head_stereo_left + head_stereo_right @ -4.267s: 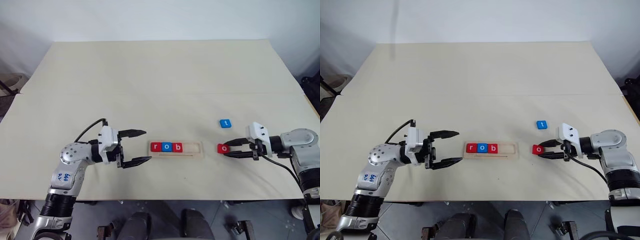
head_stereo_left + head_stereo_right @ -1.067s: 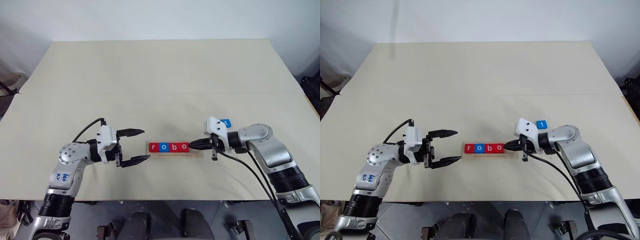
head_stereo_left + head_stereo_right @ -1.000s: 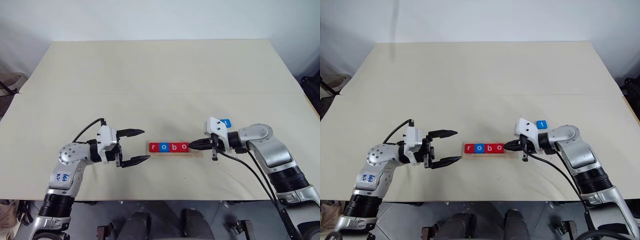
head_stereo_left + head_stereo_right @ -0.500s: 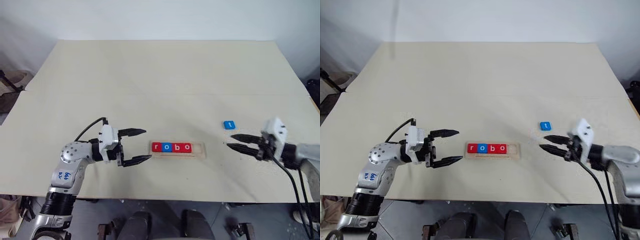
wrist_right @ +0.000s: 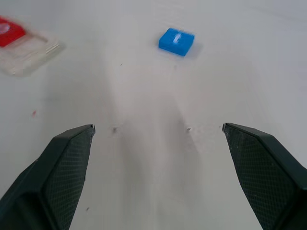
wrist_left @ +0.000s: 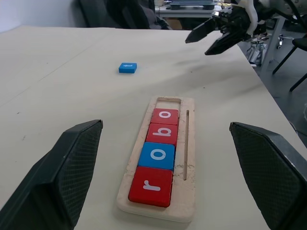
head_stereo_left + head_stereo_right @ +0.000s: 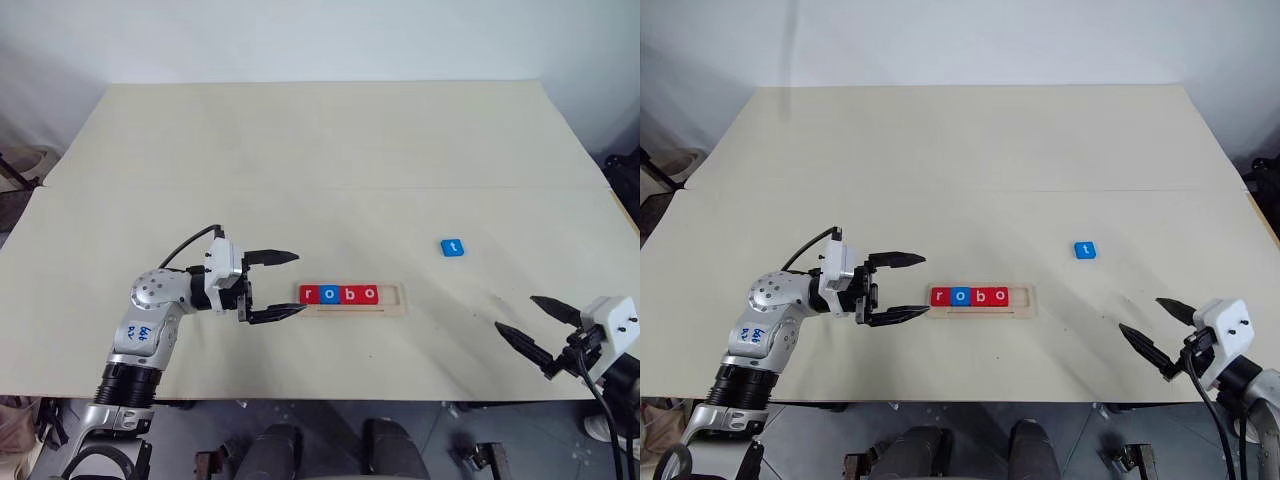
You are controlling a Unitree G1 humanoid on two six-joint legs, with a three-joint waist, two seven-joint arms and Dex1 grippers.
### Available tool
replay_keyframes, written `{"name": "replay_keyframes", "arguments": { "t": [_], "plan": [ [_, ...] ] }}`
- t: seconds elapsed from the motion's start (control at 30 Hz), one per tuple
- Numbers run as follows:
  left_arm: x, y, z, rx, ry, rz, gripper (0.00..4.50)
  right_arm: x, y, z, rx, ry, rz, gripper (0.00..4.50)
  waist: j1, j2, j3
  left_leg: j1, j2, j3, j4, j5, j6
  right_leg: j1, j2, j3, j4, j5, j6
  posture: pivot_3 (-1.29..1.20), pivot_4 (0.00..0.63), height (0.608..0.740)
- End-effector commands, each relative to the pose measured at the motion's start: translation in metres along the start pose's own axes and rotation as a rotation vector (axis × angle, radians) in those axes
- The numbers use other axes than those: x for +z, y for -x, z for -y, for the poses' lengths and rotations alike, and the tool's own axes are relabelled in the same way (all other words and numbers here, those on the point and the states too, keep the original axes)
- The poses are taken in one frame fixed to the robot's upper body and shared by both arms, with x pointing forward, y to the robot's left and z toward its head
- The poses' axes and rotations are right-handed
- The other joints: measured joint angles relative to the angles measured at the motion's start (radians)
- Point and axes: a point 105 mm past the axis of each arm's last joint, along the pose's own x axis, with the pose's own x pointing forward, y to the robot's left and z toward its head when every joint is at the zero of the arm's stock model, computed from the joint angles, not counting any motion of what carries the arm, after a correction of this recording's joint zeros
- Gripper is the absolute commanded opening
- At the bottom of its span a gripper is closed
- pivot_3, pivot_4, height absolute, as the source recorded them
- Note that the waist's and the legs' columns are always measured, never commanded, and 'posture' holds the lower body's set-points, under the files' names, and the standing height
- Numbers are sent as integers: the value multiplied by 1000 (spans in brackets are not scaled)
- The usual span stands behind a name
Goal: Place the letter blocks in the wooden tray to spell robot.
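With its two black fingers spread wide and nothing between them, the right tool (image 7: 540, 326) hangs at the lower right of the head view, above bare bench (image 7: 320, 150), well apart from every block. The left tool (image 7: 282, 284) stands at lower centre-left, also wide open and empty, fingertips just beside the left end of the wooden tray (image 7: 393, 300) without touching it.

Tray contents: four letter blocks seated edge to edge from the left end: red r (image 7: 309, 294), blue o (image 7: 330, 294), red b (image 7: 350, 294), red o (image 7: 370, 294). One slot at the right end is vacant.

Remaining piece: blue t block (image 7: 453, 247), flat on the bench, up and right of the tray, between tray and right tool.

Handling estimate: the block looks small, rigid and light, probably wood or plastic, not fragile. Smooth painted faces could slip, and a low profile leaves little to catch. Best purchase appears to be across two opposite side edges, fingers low against the bench. Likely to skid if nudged.
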Motion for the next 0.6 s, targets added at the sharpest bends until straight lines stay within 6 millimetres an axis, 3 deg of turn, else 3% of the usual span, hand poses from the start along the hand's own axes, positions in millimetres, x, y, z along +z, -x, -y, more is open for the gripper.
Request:
{"name": "replay_keyframes", "arguments": {
  "t": [0.03, 0.43, 0.6],
  "plan": [
    [6, -3, 0, -13, -36, 11, 4500, 15, -17, 2, -14, -18, 4, 4470, -1, 0, 0, 0, 0, 0, 0, 0, 0, 0, 0, 0, 0, 0, 0, 0, 150, 740],
    [7, -1, 3, 20, -47, 19, 4500, 49, -108, 25, -166, -195, -138, 4470, -12, 0, 0, -1, -1, -2, 0, 0, 0, -1, -1, -1, 0, 0, 0, 0, 150, 740],
    [7, -1, 4, 32, -46, 21, 4500, 53, -134, 25, -214, -203, -195, 4470, -12, 0, 0, -2, -1, -3, 0, 0, 0, -2, -1, -1, 1, 0, 0, 0, 150, 740]
  ]
}}
